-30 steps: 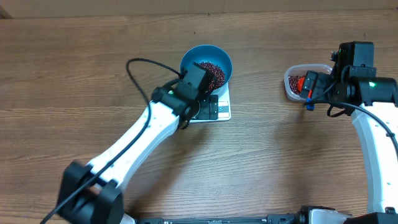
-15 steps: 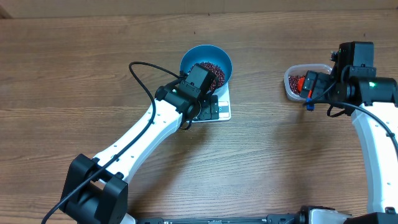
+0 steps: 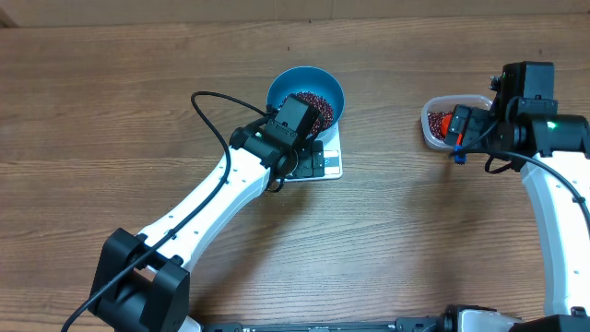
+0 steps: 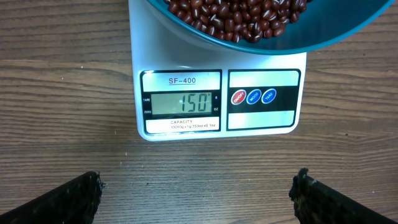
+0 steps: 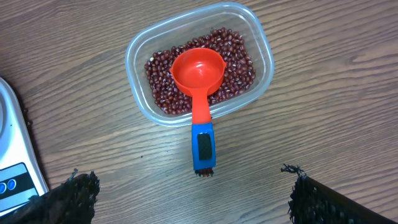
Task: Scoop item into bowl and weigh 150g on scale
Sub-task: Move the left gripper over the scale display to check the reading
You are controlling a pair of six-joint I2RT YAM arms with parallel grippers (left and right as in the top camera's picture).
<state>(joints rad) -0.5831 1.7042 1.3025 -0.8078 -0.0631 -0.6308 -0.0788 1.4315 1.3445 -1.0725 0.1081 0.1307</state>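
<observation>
The blue bowl [image 4: 329, 34] of red beans [image 4: 236, 12] sits on the white scale [image 4: 217, 127]; its screen [image 4: 180, 103] shows 150. The left gripper [image 4: 198, 194] hangs near the scale, fingers wide apart. The right gripper [image 5: 189, 196], also wide apart, hangs by the tub [image 5: 264, 62] with the red scoop [image 5: 198, 71].

Tool [image 5: 189, 198]: fingers spread wide, holding nothing.
Tub [image 5: 264, 59]: ahead of tool on worktop [image 5: 329, 124], holds beans [image 5: 163, 93].
Scoop [image 5: 198, 71]: red cup on beans; blue handle points toward tool.
Scale [image 5: 13, 155]: corner beyond left finger.
</observation>
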